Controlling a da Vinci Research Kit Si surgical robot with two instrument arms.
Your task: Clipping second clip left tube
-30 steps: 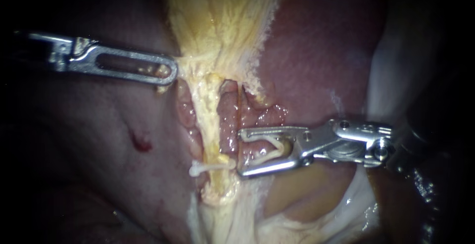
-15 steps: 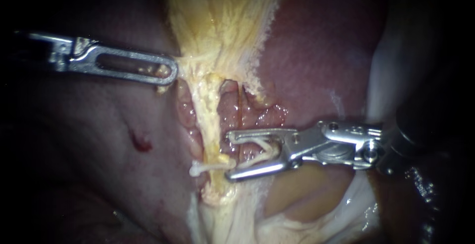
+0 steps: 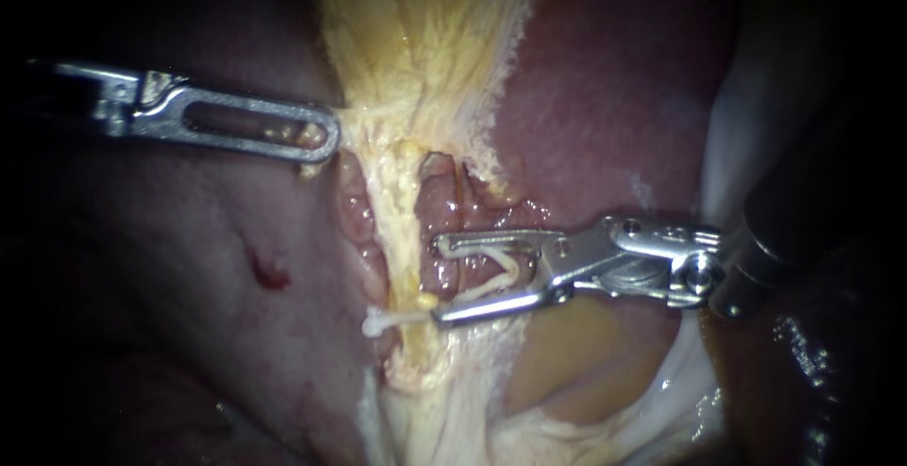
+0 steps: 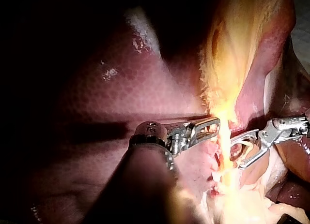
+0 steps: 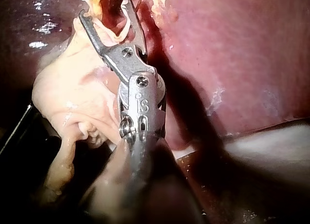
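A: Left instrument [image 3: 326, 135]?
B: Jaws pinch the gallbladder [image 3: 416, 41] at its lower edge; the tissue looks taut.
A: Right instrument [image 3: 440, 279]?
B: Jaws spread, carrying an open clip [image 3: 487, 272]. Tips sit just beside the left tube [image 3: 404, 230], above the seated clip [image 3: 397, 319].
A: Technique?
B: Judgement: advance until the tube lies fully across the clip's mouth, square to it and apart from the seated clip, then close.
A: Containers?
B: None in view.
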